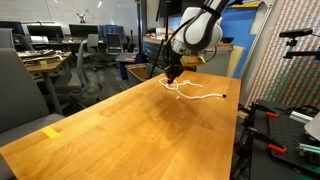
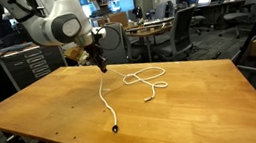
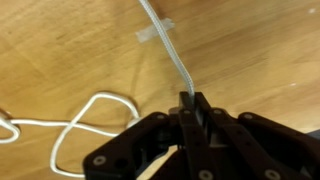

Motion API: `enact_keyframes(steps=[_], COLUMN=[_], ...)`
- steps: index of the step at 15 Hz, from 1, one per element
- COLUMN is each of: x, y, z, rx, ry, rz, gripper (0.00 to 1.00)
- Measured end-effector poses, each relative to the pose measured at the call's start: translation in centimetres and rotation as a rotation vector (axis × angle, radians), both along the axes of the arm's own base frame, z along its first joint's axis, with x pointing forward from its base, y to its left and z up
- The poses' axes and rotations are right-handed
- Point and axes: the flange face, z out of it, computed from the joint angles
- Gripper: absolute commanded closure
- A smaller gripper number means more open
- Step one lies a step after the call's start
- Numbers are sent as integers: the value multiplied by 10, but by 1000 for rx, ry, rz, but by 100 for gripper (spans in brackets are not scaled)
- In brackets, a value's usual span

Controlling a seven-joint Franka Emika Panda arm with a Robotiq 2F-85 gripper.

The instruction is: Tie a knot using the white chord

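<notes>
One white cord (image 1: 205,96) lies on the far part of the wooden table (image 1: 130,130) in an exterior view, loosely curled, with one strand stretched toward the table's side edge. The gripper (image 1: 172,73) hangs over one end of the curls; its jaws are too small here to judge.

In an exterior view the gripper (image 2: 96,58) has a strand of the cord (image 2: 105,95) running down from it to the table top. From there the strand goes on toward the near edge and ends in a dark tip (image 2: 114,130). The loops (image 2: 147,77) lie flat just beside that strand.

In the wrist view the gripper (image 3: 192,100) has its black fingers (image 3: 205,125) pressed together on the cord. The cord leads away from the fingertips, past a bit of clear tape (image 3: 155,33), and a loop rests on the wood to one side
</notes>
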Motion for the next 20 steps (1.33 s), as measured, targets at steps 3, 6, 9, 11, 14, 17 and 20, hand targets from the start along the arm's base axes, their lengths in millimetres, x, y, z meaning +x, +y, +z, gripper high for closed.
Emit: enact_keyframes(steps=[3,6,9,11,14,17,20], x=[-11,-27,-50,-68,-93,-98,-90], y=[64,129,195,237,287,293,253], z=[42,86,130,162,199,195,144], rx=[-50,-76,-60,-29,39,68,77], ry=[-78,-179,-296,-375,-466,-446,-323], rz=[165,319,458,539,620,600,473], gripper=[90,90,91,90,89,90,83])
